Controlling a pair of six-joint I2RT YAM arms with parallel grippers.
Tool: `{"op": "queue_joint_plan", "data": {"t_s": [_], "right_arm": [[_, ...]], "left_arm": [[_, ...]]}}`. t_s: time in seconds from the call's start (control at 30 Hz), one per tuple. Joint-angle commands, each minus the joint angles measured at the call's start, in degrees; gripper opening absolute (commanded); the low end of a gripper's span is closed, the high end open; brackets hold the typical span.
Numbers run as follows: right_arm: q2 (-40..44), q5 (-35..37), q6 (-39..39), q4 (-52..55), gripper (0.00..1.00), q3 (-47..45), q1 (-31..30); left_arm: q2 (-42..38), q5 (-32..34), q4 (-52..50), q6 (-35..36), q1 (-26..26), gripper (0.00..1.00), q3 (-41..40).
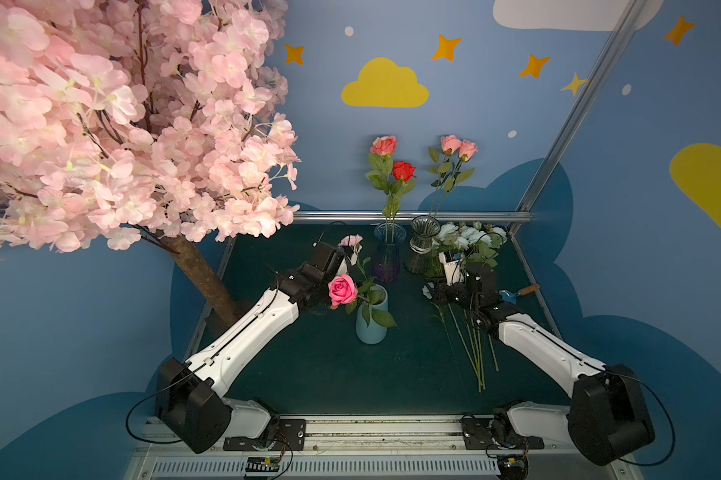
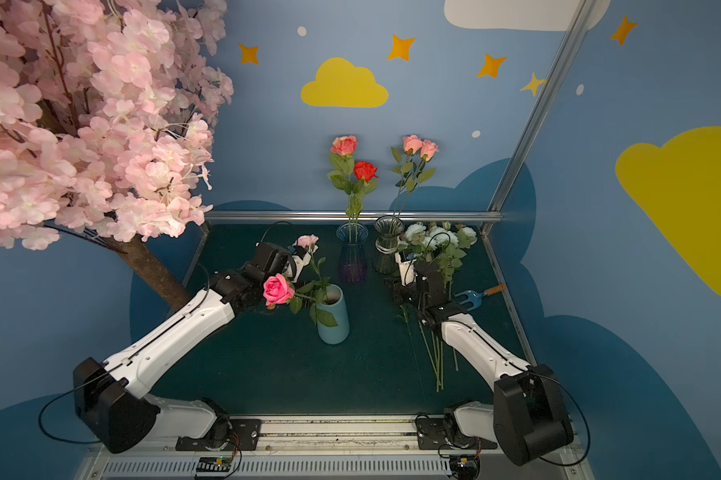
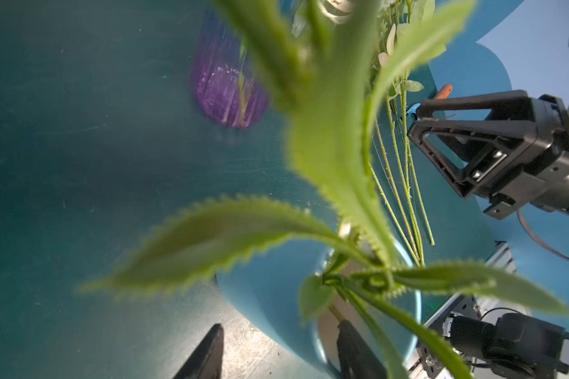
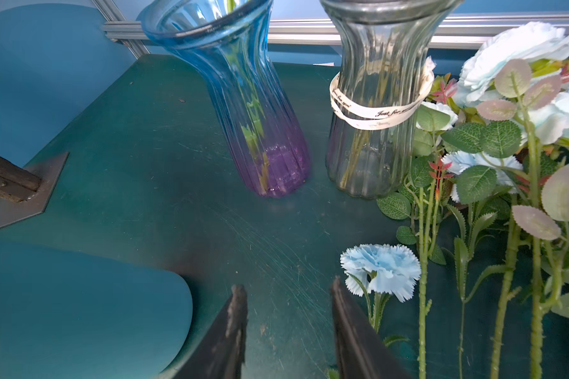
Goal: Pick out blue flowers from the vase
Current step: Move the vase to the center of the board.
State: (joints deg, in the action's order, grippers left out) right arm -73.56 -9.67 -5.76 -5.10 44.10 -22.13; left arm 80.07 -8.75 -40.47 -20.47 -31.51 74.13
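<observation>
The blue flowers (image 1: 468,237) lie flat on the surface (image 1: 308,374) by the clear vase (image 1: 423,245), stalks running back toward the robot, just beside the half-open, empty right hand (image 4: 288,285), way nearer than the left hand (image 3: 280,325), also parted and gripping nothing.

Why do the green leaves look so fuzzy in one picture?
Left wrist view: the green leaves hang right by the lens, out of focus; the purple vase smears too. Right wrist view: sharp, the small blue flower crisp. Both top views: corners darken.
</observation>
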Motion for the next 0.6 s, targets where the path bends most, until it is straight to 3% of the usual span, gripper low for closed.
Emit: {"op": "queue_joint_plan", "data": {"t_s": [0.0, 0.3, 0.57], "right_arm": [[-0.29, -0.96, -0.3, -1.36, 0.42, 0.05, -0.28], [-0.97, -1.23, -0.38, -1.05, 0.42, 0.43, -0.28], [-1.33, -1.45, -0.39, -0.97, 0.41, 0.59, -0.28]], "left_arm": [[1.97, 0.14, -5.88, 2.16, 0.18, 0.51, 3.29], [8.59, 1.6, -13.47, 4.3, -1.55, 0.46, 12.24], [11.6, 3.37, -15.23, 4.74, -2.43, 0.37, 13.63]]}}
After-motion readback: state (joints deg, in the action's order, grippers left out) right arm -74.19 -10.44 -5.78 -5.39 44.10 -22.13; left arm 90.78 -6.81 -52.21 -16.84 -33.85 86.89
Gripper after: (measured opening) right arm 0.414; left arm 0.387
